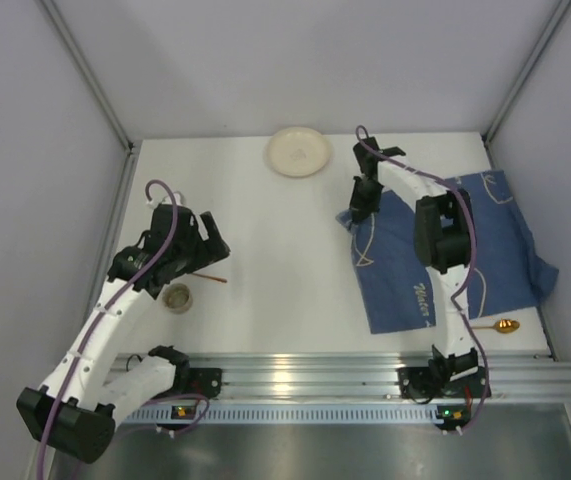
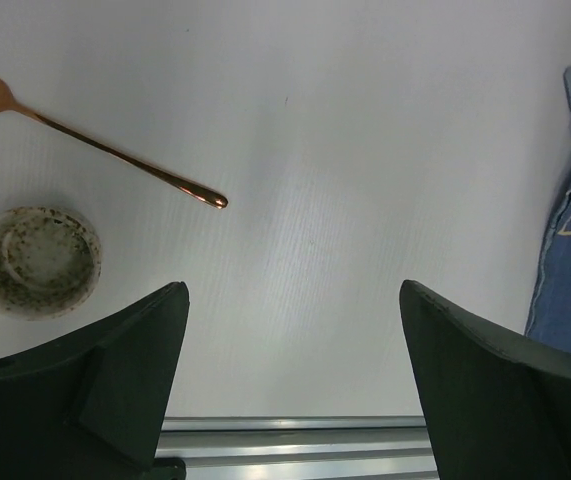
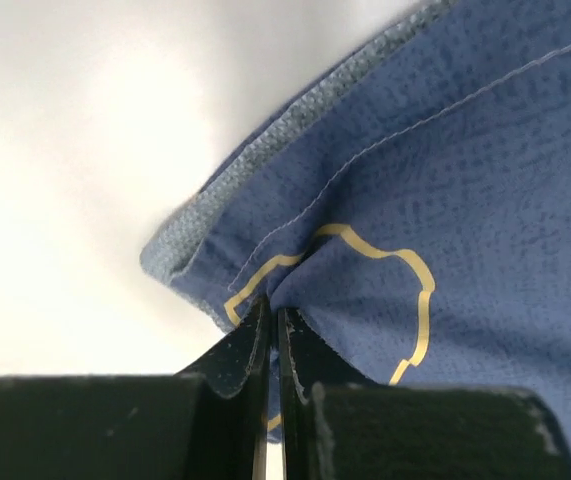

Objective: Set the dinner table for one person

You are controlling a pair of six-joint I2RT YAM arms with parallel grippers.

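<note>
1. Surface (image 1: 265, 260): plain white, it spreads ahead of both arm bases and carries everything listed here.
2. The right fingers (image 3: 250, 350) are pressed together on the left edge of the blue placemat (image 3: 445, 180), pinching a fold of cloth beside a yellow drawn line.
3. The placemat lies rumpled on the right half of the surface, partly under the right arm.
4. The left fingers (image 2: 135, 370) stand wide apart, holding nothing, over the bare left side of the surface.
5. A copper fork (image 2: 105, 150) and a small speckled cup (image 2: 33, 260) lie near each other, not touching, close to the left fingers.
6. A cream plate (image 1: 298, 151) sits at the far edge.
7. A gold spoon (image 1: 505, 326) lies by the placemat's near right corner.
</note>
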